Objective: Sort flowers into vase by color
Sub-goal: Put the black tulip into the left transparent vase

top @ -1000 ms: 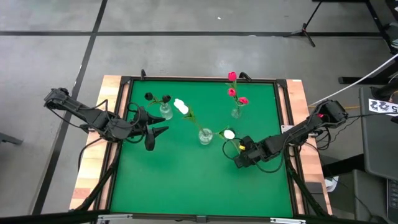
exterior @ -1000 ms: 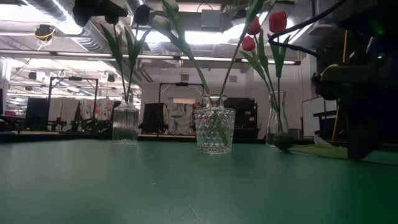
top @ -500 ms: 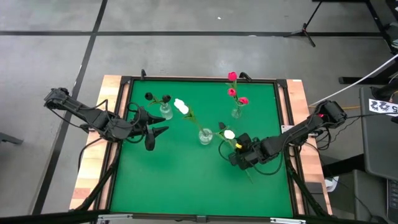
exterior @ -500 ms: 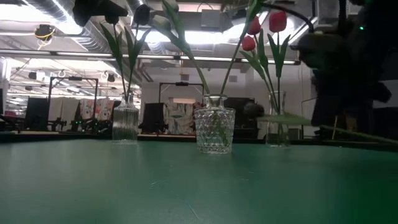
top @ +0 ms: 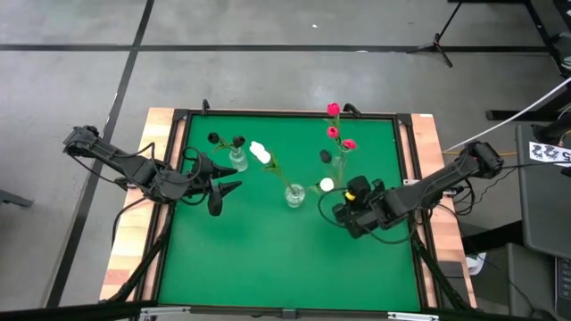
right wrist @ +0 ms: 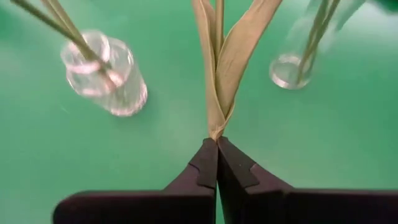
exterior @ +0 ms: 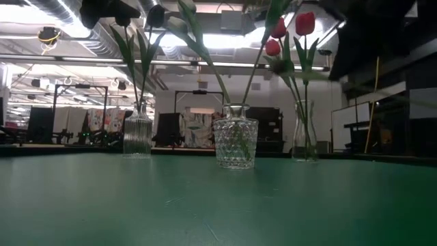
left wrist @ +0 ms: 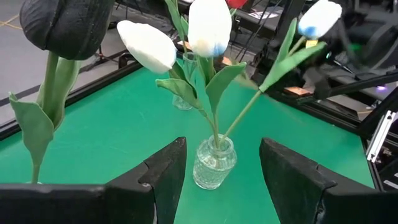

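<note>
Green felt covers the table (top: 268,259). Right of centre in the high view, a black tulip (top: 327,185) is pinched low on its stem by the right gripper (right wrist: 217,163), likely bound for the left vase with the other black blooms. At left, the left gripper (top: 225,189) waits, fingers apart.

**Right tool clamped, left tool waiting open**

The right arm reaches in from the tabletop's right edge, elbow bent, its tool (top: 350,203) raised above the right half of the surface with fingers (right wrist: 205,168) pressed tight on a tulip stem (right wrist: 217,74). The left arm stretches in from the left edge, its tool (top: 223,189) spread apart and empty.
</note>
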Robot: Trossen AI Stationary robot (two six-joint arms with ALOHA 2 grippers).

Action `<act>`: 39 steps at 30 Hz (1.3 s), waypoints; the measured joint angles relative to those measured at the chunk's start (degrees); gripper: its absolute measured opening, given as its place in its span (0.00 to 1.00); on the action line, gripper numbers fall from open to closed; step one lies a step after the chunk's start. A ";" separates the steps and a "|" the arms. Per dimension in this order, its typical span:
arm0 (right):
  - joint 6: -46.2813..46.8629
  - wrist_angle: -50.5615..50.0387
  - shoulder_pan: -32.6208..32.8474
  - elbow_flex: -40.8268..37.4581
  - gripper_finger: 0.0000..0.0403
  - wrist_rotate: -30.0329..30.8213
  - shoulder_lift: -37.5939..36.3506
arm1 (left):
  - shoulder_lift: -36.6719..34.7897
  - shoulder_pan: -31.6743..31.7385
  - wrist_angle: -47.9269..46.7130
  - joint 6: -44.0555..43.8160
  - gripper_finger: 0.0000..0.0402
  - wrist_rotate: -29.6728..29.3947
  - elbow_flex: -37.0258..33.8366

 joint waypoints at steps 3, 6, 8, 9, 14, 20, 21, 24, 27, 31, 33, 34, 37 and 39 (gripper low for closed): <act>-0.32 -5.89 0.00 3.74 0.00 1.77 -0.87 | 0.00 0.00 -0.02 0.02 0.50 0.00 0.00; -0.69 -10.68 0.69 7.60 0.00 4.72 -1.85 | 0.00 0.01 -0.04 0.03 0.50 0.00 0.00; -1.66 -12.91 1.34 10.28 0.00 7.67 -2.81 | 0.00 0.00 -0.12 0.04 0.50 0.00 0.00; -1.91 -14.04 1.74 11.69 0.00 8.81 -3.10 | 0.00 0.00 -0.15 0.04 0.50 0.00 0.00; -3.04 -20.11 3.96 18.32 0.00 13.98 -3.36 | 0.00 0.00 -0.19 0.27 0.50 0.01 0.00; -9.49 -20.76 5.83 25.16 0.00 19.29 -3.36 | 0.00 0.00 -0.17 0.12 0.50 0.00 0.00; -10.52 -20.77 6.14 26.31 0.00 19.97 -3.36 | 0.00 0.00 -0.17 0.04 0.50 0.01 0.00; -14.28 -20.38 6.51 29.63 0.00 21.72 -3.36 | 0.00 0.01 -0.16 0.01 0.50 0.00 0.00; -20.64 -18.21 6.49 33.17 0.00 24.04 -3.36 | -0.09 0.00 0.05 -1.00 0.50 0.02 0.00; -38.83 -7.84 6.36 37.28 0.00 28.96 -3.36 | -1.33 -0.07 0.11 -3.01 0.50 0.53 0.00; -51.96 1.55 6.33 38.63 0.00 29.89 -3.38 | -2.48 -0.07 0.26 -3.08 0.50 0.69 0.00; -58.69 6.79 6.32 38.98 0.00 29.97 -3.38 | -3.17 -0.07 0.43 -3.13 0.50 0.75 0.00; -78.36 24.43 5.54 39.08 0.00 28.43 -2.88 | -5.84 -0.07 0.50 -3.15 0.50 0.74 0.00; -89.36 34.86 4.69 39.12 0.00 23.99 -2.11 | -7.66 -0.07 0.50 -3.13 0.50 0.74 0.02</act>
